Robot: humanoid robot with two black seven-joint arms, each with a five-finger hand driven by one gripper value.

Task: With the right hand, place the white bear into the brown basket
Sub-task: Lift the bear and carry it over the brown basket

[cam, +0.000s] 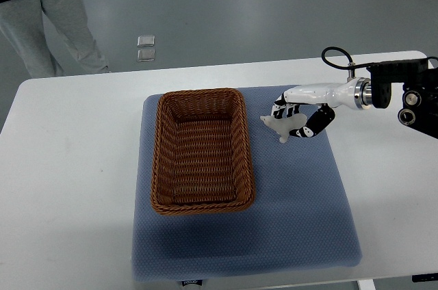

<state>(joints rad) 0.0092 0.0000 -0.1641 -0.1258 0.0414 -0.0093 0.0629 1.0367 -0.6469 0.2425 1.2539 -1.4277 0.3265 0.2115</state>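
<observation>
Blue padded mat [301, 215] on a white desk [68, 187], bear held beside the basket.
On the mat sits an oblong brown wicker basket [159, 167]; just right of its rim, the right hand [301, 115] curls its fingers [309, 128] around a small white toy bear [282, 126]. Farther off, a person's grey trouser legs [48, 23] stand on the floor.

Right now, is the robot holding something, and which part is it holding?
Yes. The right hand holds the white bear by its rear body; head and front legs stick out toward the brown basket.
</observation>
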